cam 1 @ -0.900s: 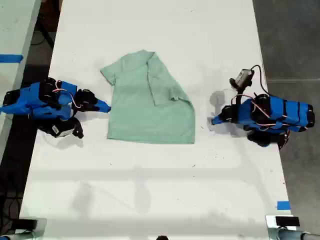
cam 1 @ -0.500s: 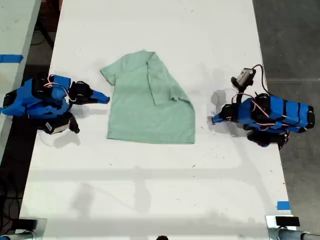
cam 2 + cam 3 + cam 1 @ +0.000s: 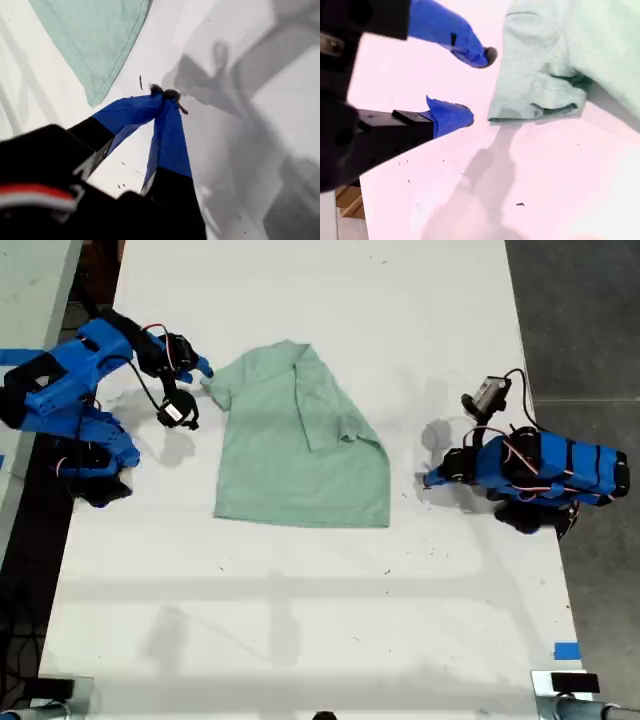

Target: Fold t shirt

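A white table [image 3: 300, 620] bears the half-folded mint t shirt [image 3: 300, 455] lying flat mid-surface.

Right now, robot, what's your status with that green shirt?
My first gripper shut, empty, beside the shirt. My second gripper open at the sleeve. Pale mint-green soft-fabric t-shirt flat, one sleeve folded in. Nothing in the way.

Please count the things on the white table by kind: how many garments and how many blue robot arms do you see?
Garments: 1, the t shirt
Blue robot arms: 2, my first gripper and my second gripper
Total: 3
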Action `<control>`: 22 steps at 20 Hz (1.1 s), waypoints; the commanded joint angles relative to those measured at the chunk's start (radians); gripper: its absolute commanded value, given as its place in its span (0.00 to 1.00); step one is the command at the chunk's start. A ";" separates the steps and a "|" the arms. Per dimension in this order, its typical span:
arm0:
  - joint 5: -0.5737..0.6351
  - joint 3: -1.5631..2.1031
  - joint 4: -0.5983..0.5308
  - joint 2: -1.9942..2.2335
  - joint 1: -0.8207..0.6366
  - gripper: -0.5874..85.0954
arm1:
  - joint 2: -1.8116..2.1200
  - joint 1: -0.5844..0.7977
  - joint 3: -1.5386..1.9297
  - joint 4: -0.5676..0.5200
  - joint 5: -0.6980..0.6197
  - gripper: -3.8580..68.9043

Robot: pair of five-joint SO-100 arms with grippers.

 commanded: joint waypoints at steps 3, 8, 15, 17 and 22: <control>0.118 -0.279 -0.048 -0.373 -0.044 0.22 | 0.014 -0.008 0.026 -0.015 -0.028 0.05; 0.124 -0.324 -0.094 -0.558 -0.063 0.21 | 0.014 -0.011 0.026 -0.017 -0.031 0.05; 0.127 -0.288 -0.118 -0.598 -0.104 0.18 | 0.014 -0.014 0.026 -0.018 -0.031 0.05; 0.140 -0.301 -0.118 -0.635 -0.103 0.01 | 0.014 -0.012 0.026 -0.018 -0.031 0.05; 0.138 -0.390 -0.026 -0.670 -0.087 0.00 | 0.014 -0.012 0.026 -0.018 -0.031 0.05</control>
